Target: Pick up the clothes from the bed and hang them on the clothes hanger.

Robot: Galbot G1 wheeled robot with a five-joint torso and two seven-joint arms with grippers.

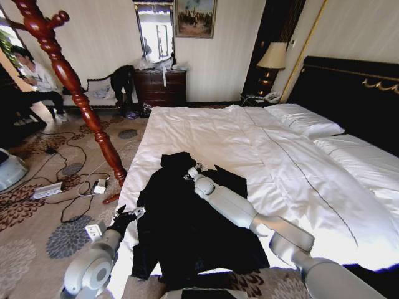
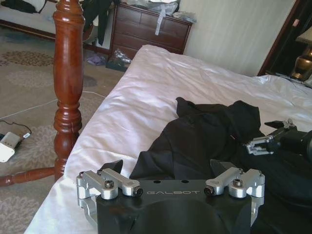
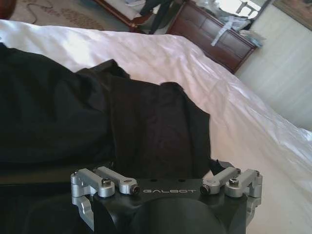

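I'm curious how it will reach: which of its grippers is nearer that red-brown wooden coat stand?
The left gripper: it is at the bed's edge nearest the coat stand. The right gripper is farther in, over the black garment.

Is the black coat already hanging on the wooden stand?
No, the black coat lies spread flat on the bed, while the wooden stand stands on the carpet beside it.

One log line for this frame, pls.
stage: reach | left gripper: open, at clothes' left edge | right gripper: open, over collar | clothes flat on bed | clothes hanger: bare
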